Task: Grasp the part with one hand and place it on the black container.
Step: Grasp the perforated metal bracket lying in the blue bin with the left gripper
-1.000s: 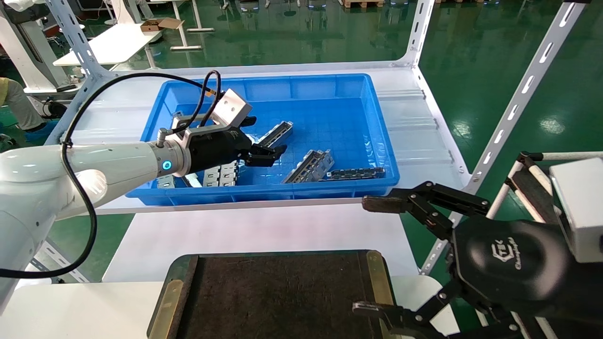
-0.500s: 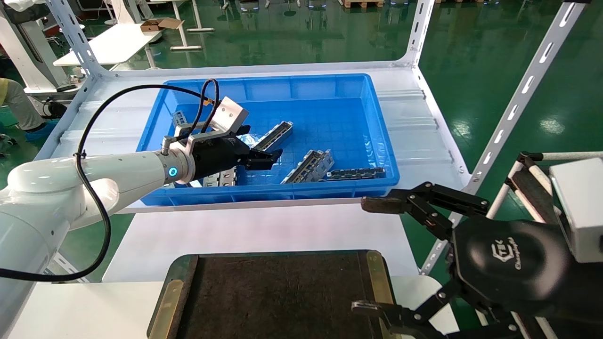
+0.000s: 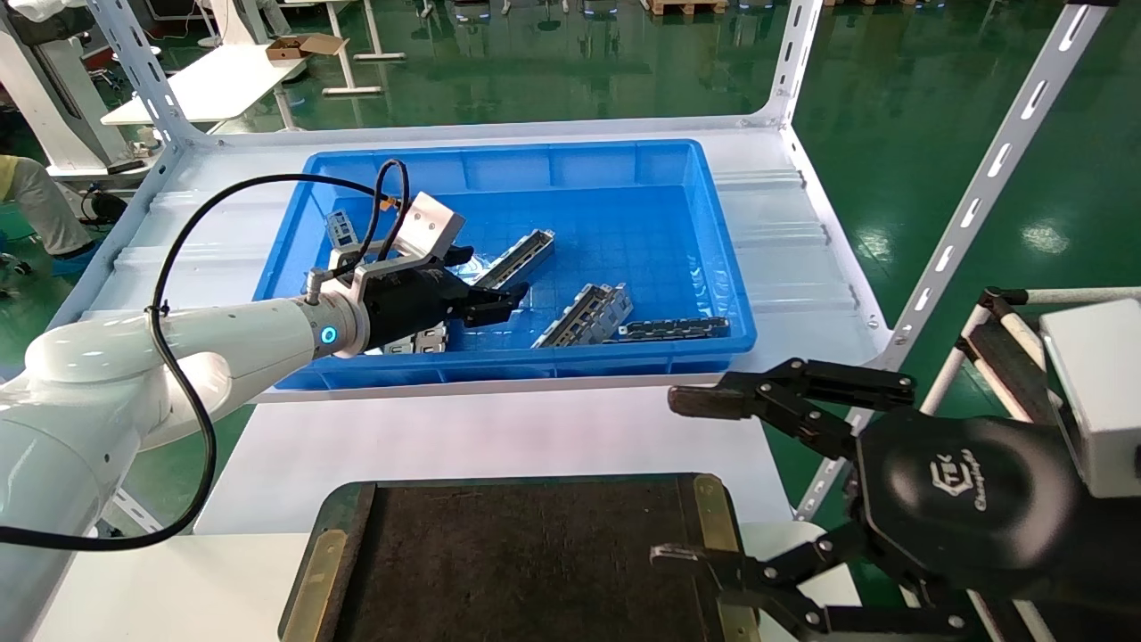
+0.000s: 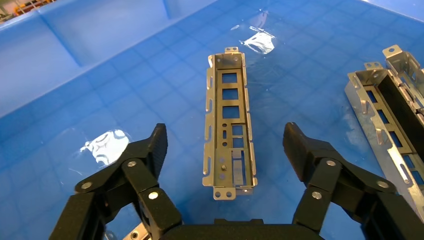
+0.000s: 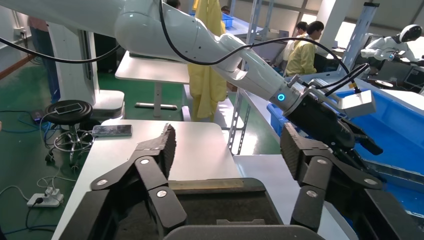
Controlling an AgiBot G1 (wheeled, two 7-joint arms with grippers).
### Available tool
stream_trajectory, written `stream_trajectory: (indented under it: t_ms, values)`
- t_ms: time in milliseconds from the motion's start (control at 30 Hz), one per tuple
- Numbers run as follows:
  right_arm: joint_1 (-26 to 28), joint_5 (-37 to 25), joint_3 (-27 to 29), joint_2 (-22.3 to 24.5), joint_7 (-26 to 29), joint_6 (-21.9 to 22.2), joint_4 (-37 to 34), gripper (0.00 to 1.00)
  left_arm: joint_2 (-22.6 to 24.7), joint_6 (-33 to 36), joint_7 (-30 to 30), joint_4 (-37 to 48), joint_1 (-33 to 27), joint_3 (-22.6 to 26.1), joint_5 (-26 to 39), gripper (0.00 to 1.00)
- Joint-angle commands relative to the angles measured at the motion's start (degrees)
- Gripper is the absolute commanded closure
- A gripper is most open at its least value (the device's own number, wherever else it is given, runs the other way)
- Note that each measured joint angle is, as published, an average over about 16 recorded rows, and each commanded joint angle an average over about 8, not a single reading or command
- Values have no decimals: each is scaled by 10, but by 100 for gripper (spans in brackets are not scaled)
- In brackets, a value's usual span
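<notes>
Part placing begins inside the large blue plastic bin (image 3: 713,267), which fills the upper middle of the head view on a white shelf, and it ends on the black container (image 3: 535,562), the flat dark felt tray with green rim and brass side strips at the bottom centre of that view, where nothing lies yet.

At the lower right of the head view the right gripper (image 3: 704,481) waits beside the tray with its black fingers spread and holding nothing. The left gripper (image 3: 495,299), black on a white arm, hangs inside the bin near its left half; its fingers are spread wide and also hold nothing.

In the left wrist view the part (image 4: 230,120), a long narrow silver-grey metal channel bar with slotted sides, lies flat on the blue floor, open side up. Its near end is between the two fingertips (image 4: 155,145), but they do not touch it. A second, similar channel (image 4: 380,105) lies well apart at the right edge of that frame.

To do this step well, I think the gripper should go straight down, keeping the bar centred, and should close across the narrow width, on the two side walls. A grip nearer to the middle of the bar would probably stop it from tipping. The thin walls may slip, so the closing should be gentle.
</notes>
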Motion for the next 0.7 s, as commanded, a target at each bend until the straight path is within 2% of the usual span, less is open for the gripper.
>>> stream_trajectory:
  t_ms: [33,700]
  values:
    - [0,0,0,0,0,0,0,100,0,-2,-1,-1,2,0,-1,100]
    - [0,0,0,0,0,0,0,100,2,1,-2,-9,14,2,-10,100]
